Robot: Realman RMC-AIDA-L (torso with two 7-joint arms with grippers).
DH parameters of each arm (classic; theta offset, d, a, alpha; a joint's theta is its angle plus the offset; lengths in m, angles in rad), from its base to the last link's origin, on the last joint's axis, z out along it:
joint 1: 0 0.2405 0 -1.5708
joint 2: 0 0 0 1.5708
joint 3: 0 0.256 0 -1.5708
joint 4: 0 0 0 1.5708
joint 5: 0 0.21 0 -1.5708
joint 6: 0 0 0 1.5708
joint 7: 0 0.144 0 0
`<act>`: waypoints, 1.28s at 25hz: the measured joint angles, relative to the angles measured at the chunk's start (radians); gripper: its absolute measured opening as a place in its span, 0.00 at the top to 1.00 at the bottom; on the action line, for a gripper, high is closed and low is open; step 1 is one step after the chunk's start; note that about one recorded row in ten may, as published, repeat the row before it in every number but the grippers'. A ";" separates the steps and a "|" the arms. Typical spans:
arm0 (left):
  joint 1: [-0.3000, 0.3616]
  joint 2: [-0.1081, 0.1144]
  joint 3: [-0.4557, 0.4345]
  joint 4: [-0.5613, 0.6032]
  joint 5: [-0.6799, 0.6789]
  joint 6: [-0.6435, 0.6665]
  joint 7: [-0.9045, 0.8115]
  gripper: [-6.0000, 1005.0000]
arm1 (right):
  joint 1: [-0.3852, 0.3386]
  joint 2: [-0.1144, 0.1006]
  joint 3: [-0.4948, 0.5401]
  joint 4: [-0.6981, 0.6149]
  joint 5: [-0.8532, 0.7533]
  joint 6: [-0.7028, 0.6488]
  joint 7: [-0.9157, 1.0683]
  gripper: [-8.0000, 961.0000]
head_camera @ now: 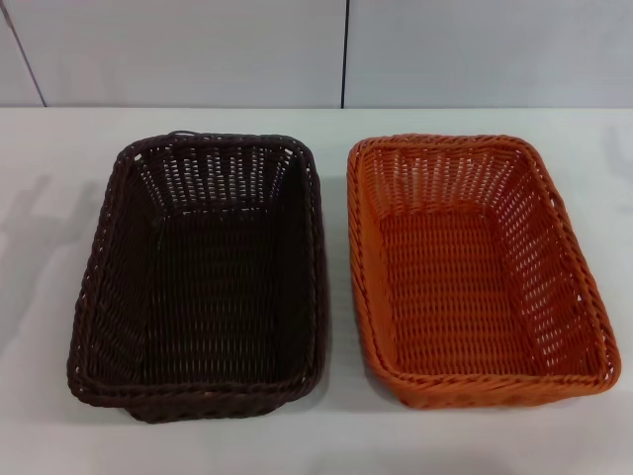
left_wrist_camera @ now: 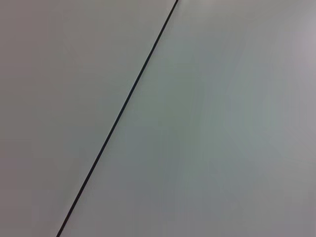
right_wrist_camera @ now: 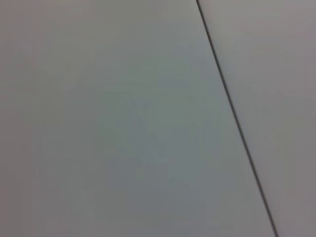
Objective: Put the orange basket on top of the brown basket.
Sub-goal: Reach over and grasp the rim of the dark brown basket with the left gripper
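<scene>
The orange basket (head_camera: 475, 267) stands on the white table (head_camera: 336, 435) at the right in the head view, empty and upright. The brown basket (head_camera: 203, 272) stands beside it on the left, empty, a narrow gap apart from it. Neither gripper shows in any view. Both wrist views show only a plain pale panel with a dark seam line (left_wrist_camera: 121, 106) (right_wrist_camera: 234, 121).
A pale wall of panels with dark seams (head_camera: 344, 54) rises behind the table's far edge. Bare table surface lies in front of, behind and on the outer sides of the two baskets.
</scene>
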 joint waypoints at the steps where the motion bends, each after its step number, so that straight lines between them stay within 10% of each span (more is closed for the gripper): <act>1: 0.001 -0.001 -0.003 0.001 -0.003 -0.010 -0.002 0.23 | 0.005 0.000 0.000 0.003 0.000 0.000 0.000 0.25; 20: 0.005 0.000 -0.017 0.021 -0.010 0.001 -0.034 0.23 | 0.029 -0.002 0.000 0.018 -0.001 -0.025 0.000 0.25; 32: -0.023 0.030 0.206 -0.370 0.105 0.437 -0.349 0.23 | 0.011 0.002 -0.001 0.029 -0.002 -0.035 0.003 0.25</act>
